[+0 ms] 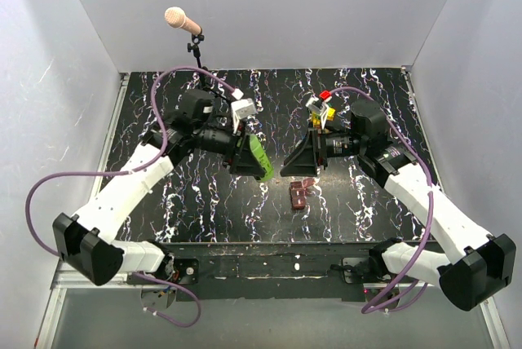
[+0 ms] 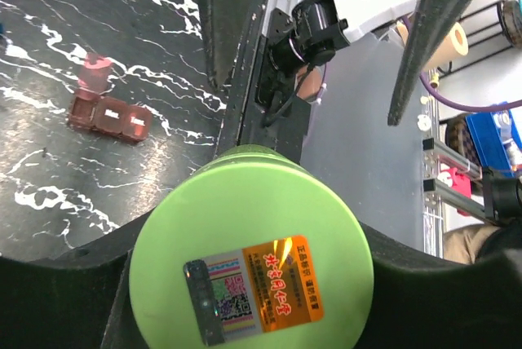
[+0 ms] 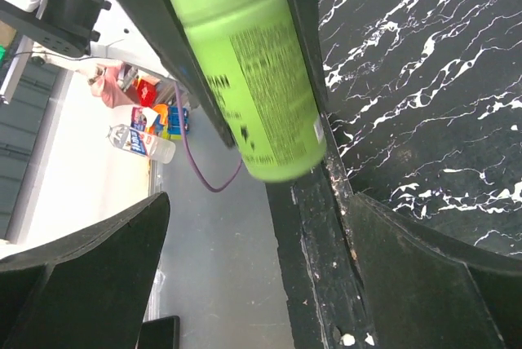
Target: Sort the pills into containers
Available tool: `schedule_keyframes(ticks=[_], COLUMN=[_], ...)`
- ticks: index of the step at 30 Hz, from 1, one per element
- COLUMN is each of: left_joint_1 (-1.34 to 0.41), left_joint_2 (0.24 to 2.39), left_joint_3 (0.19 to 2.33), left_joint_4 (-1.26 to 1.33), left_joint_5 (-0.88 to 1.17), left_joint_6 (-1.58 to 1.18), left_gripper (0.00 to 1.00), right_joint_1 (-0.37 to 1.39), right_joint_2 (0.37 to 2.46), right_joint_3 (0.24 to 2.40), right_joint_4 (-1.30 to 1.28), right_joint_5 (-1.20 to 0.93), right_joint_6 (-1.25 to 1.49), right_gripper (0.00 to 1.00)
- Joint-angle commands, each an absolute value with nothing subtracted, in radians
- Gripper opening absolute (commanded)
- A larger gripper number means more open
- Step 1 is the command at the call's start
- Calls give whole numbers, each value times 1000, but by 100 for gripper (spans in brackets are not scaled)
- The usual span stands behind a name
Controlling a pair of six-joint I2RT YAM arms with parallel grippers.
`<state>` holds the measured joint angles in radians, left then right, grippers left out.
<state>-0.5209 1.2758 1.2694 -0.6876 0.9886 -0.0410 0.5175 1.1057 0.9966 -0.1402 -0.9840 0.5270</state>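
My left gripper [image 1: 247, 158] is shut on the green bottle [image 1: 261, 160] and holds it tilted above the table's middle. In the left wrist view the bottle's stickered cap [image 2: 251, 255] fills the space between the fingers [image 2: 65, 296]. My right gripper [image 1: 292, 163] faces the bottle from the right. It stands open with nothing between its fingers [image 3: 86, 271], and the bottle [image 3: 249, 72] hangs ahead of it. The dark red-brown box [image 1: 300, 193] lies on the table below the grippers, its flap lid [image 2: 96, 72] raised. No pills show.
A yellow-and-blue toy brick stack [image 1: 320, 106] stands at the back of the black marbled table [image 1: 188, 202], behind the right arm. A microphone on a stand [image 1: 181, 20] rises at the back left. White walls enclose three sides.
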Motion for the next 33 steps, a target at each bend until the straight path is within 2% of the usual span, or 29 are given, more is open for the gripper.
schedule_keyframes(ticks=[1,12,19,27,30,33], left_joint_1=[-603,-703,-704,-721,-727,-730], left_joint_2=[1322,1351,1342,1342,1341,1332], left_joint_3=[1339,1371,1402,1420,1428,1433], left_joint_4=[-712,-716,-726,-726,-726,-719], left_joint_5=[977,919,937,969,965,963], left_joint_6=[-25,-34,-34,-29,-28,-26], left_gripper=[0,0,0,0,0,0], right_joint_1=[522,523,522,537,545,554], right_joint_2=[1118,1135,1143,1149,1163,1180], right_joint_3=[1006,970,925,894,893,867], right_joint_4=[-63,46,83,229,270,386], right_joint_5=[-1002,-1002,-1126,-1201,-1213,-1236], right_joint_6=[583,677,629,721,761,842], right_gripper=[96,96,97,97,95,88])
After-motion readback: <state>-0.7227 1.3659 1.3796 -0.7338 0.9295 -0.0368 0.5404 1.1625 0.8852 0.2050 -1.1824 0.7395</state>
